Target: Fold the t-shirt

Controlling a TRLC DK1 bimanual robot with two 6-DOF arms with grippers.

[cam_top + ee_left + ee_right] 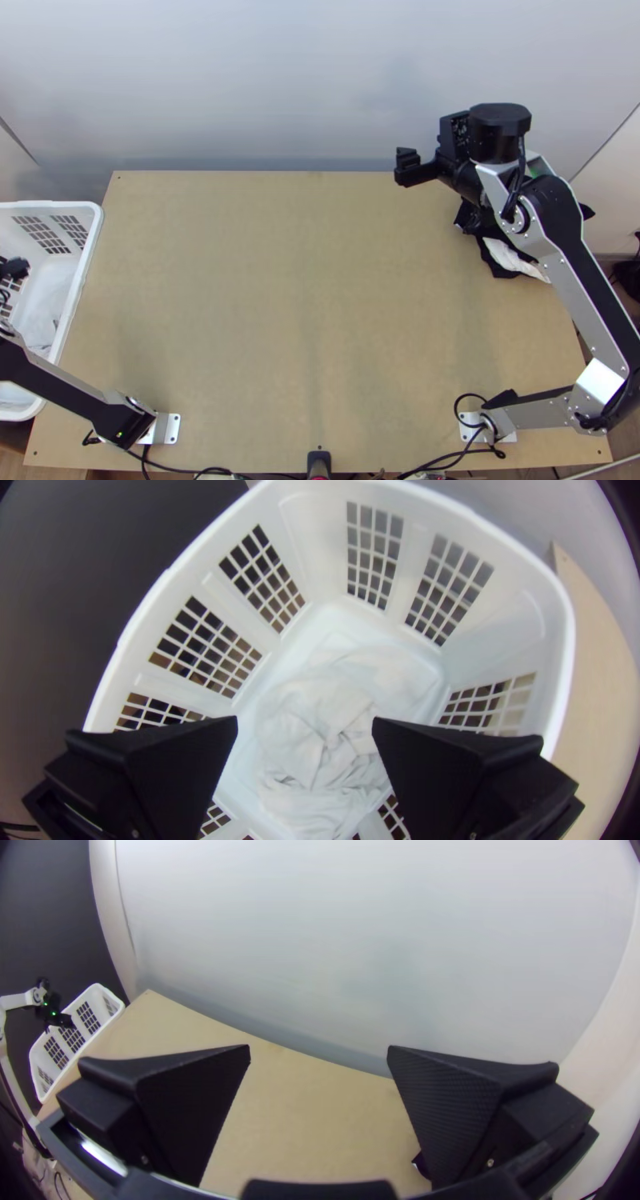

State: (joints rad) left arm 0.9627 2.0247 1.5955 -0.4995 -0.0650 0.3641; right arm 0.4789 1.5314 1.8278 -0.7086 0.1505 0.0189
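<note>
The table (pixel 304 320) is the reference for all positions. The basket (pixel 97 228) stands just beside its left edge, with cloth (pixel 320 733) lying on the basket floor. The left gripper (pixel 16 270) is located over the basket. The left arm's base (pixel 170 429) is mounted at the table's near left, the right arm's base (pixel 470 430) at its near right. A cloth pile (pixel 498 262) lies on the table's far right part, beneath the right arm (pixel 564 264). The wall (pixel 304 88) stands behind the far edge.
</note>
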